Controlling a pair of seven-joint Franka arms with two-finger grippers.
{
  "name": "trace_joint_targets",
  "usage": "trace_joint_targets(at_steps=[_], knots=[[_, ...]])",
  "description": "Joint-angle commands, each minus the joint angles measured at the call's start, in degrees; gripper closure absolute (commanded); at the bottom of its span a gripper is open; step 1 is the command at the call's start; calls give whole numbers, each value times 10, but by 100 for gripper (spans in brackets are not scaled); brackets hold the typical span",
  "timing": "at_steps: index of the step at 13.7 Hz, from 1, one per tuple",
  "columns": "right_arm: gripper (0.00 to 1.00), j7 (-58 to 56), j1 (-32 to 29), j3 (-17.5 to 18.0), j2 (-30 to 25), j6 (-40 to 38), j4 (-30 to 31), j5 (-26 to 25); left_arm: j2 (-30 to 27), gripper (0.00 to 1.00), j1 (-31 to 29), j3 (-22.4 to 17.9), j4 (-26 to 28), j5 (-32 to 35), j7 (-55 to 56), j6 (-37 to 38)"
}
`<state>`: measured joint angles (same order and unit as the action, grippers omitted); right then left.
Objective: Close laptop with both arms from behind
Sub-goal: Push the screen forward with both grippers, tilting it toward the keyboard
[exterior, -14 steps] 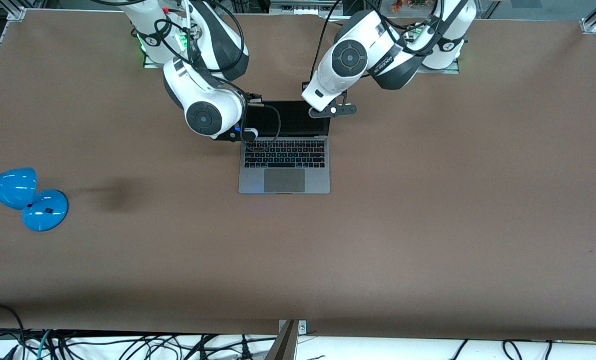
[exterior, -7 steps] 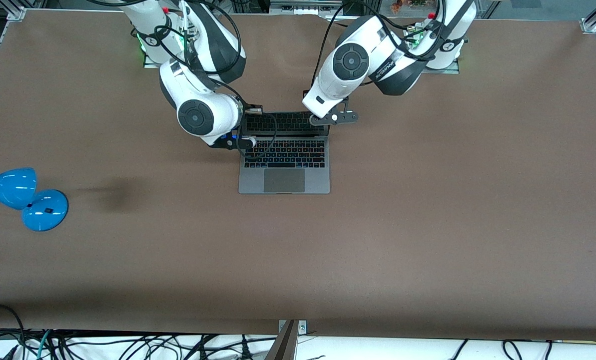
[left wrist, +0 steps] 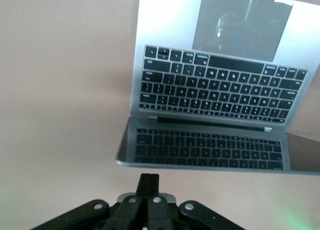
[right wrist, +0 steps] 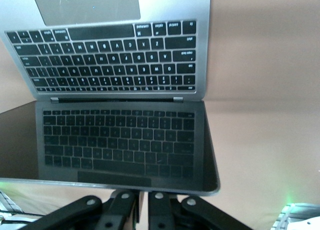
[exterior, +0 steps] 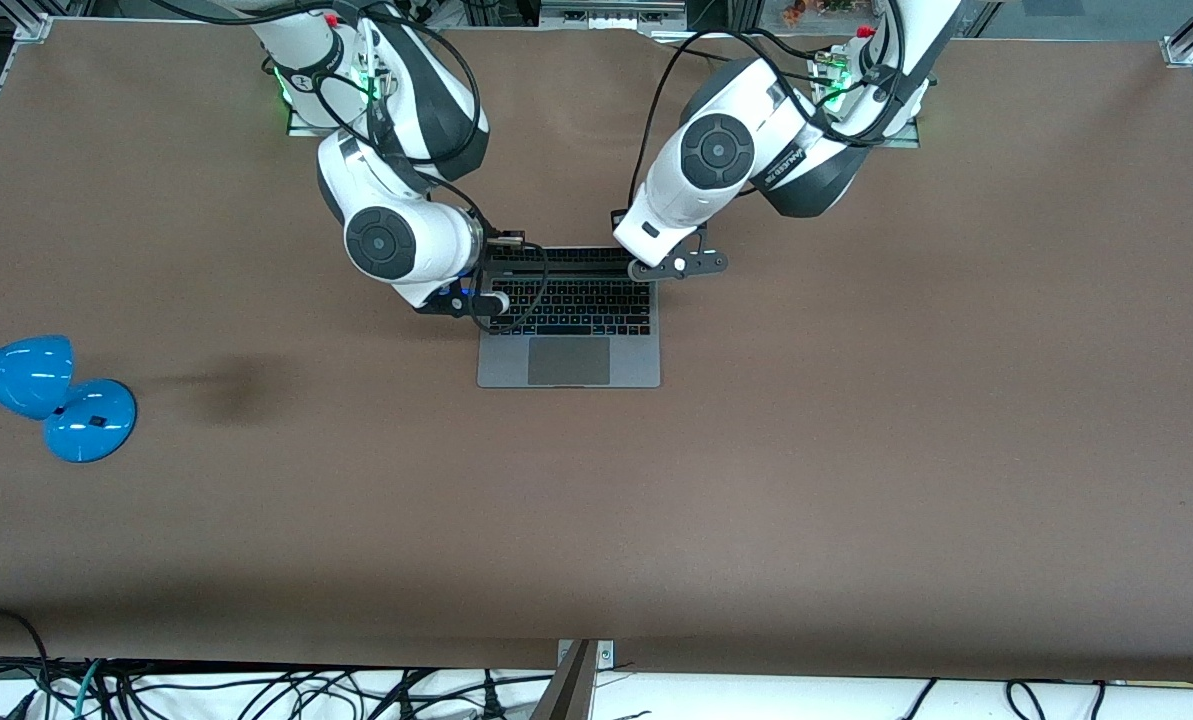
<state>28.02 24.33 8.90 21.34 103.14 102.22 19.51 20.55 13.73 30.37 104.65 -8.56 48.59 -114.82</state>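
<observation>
Both my empty grippers, closed left gripper (left wrist: 148, 190) and slightly open right gripper (right wrist: 141, 202), press the laptop (exterior: 568, 345) lid, seemingly half-lowered, not yet shut.

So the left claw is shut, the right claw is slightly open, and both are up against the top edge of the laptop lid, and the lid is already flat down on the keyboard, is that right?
Not quite. The laptop lid is only partly lowered, not flat: both wrist views show the keys mirrored in the tilted screen. The rest holds: the left claw is shut and the right claw slightly open at its top edge.
</observation>
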Motion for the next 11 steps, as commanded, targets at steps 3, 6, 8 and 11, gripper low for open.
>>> trace_joint_targets(at_steps=[3, 6, 8, 11], knots=[[89, -12, -3, -2, 11, 20, -3, -7, 34, 100, 2, -12, -40, 28, 7, 3], [89, -30, -3, -5, 12, 29, -3, -6, 55, 100, 2, -15, -63, 42, 8, 4], [89, -33, -3, -11, 14, 29, -3, -6, 67, 100, 2, -16, -74, 45, 8, 4], [89, -41, -3, -12, 22, 46, -3, -6, 80, 100, 2, -23, -88, 46, 8, 3]])
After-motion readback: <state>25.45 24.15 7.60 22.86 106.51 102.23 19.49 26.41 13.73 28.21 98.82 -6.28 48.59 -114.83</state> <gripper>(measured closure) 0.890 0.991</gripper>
